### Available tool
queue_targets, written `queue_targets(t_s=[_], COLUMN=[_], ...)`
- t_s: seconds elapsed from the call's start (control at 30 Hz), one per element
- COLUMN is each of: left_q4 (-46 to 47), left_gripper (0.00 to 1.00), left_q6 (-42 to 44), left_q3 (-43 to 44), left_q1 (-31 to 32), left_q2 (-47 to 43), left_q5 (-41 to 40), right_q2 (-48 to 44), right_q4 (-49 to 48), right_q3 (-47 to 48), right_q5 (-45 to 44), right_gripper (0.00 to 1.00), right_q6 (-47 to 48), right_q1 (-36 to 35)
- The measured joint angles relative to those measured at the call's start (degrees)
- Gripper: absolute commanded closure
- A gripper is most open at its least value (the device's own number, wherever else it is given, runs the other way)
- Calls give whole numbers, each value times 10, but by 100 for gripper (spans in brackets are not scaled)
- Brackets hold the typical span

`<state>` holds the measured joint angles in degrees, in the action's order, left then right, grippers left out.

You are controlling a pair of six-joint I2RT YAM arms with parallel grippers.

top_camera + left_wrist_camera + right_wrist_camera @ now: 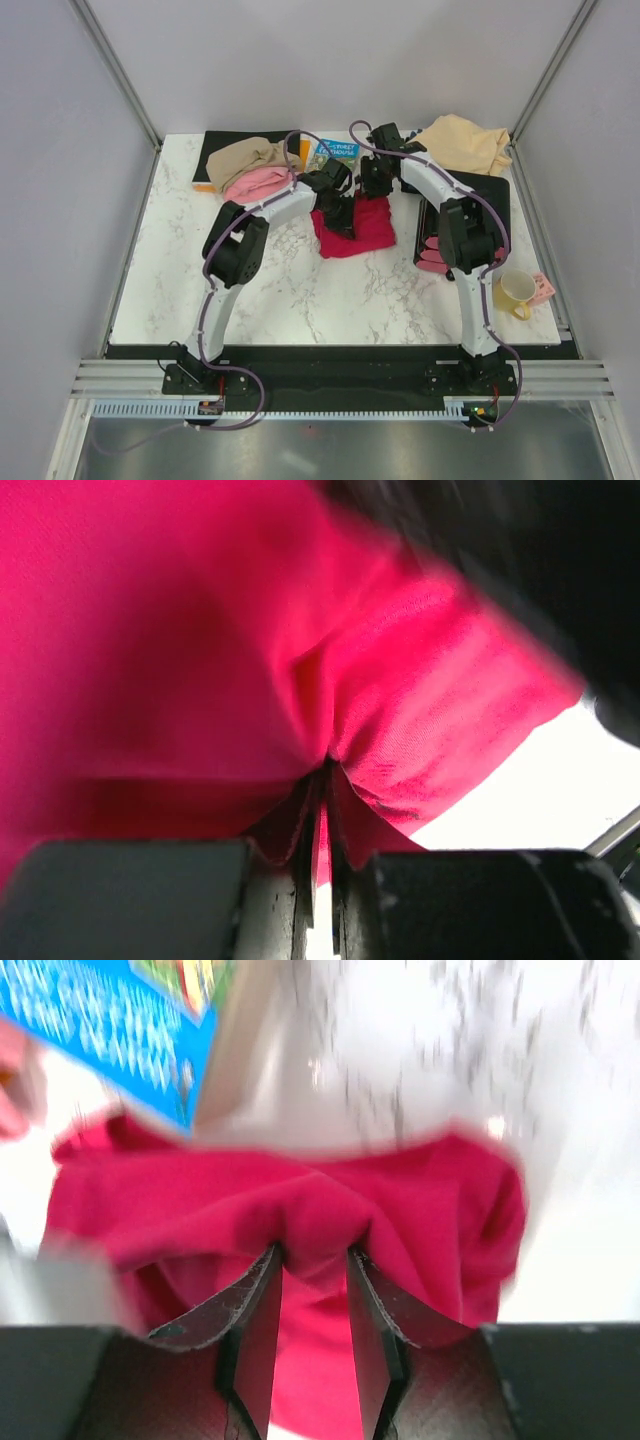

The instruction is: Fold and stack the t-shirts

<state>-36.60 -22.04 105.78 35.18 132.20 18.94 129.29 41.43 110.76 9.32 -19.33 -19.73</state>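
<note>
Crimson t-shirt [368, 232] sits bunched on the tabletop [330, 300], just on the near side of the blue book [335, 152], and I've got both arms on it. Left gripper [322, 875] is pinched nearly flat on a thin pleat of the red cloth. Right gripper [313, 1260] stands half-wide, over a thicker ridge on the side towards the book. One pinch, with the other gripper open close by: I read that as raising one edge to spread or fold it. Pink t-shirt [255, 183] and tan-brown t-shirt [240, 155] lie heaped left of the book, peach-cream t-shirt [465, 145] well right of it. Both wrist views are blurred, and from above the arms cover the shirt's far edge, so I can't tell sleeve from hem.
</note>
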Motion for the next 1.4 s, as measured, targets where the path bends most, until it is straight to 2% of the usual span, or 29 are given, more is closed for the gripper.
queue_targets(t_s=[0.3,0.63,0.77,0.83,0.87,1.13,1.4], left_q4=[36,31,18,9,7,-1,-1], left_gripper=[91,89,78,75,71,70,71], left_q6=[18,23,27,27,27,27,27], left_q3=[-154,-236,-242,-242,-241,-165,-113], left_q1=[15,19,17,11,6,-47,-51], left_q2=[-96,-157,-176,-197,-208,-229,-147], left_q5=[-5,-4,-12,-24,-28,-69,-78], right_q2=[57,52,5,-39,-64,-278,-275], right_q4=[-33,-48,-24,-12,-5,-7,-35], right_q3=[96,107,63,34,18,-156,-320], right_q5=[0,5,24,36,40,52,32], right_gripper=[61,61,61,60,60,60,61], right_q6=[-17,-23,-23,-21,-19,-21,-48], right_q1=[1,1,1,1,0,-57,-121])
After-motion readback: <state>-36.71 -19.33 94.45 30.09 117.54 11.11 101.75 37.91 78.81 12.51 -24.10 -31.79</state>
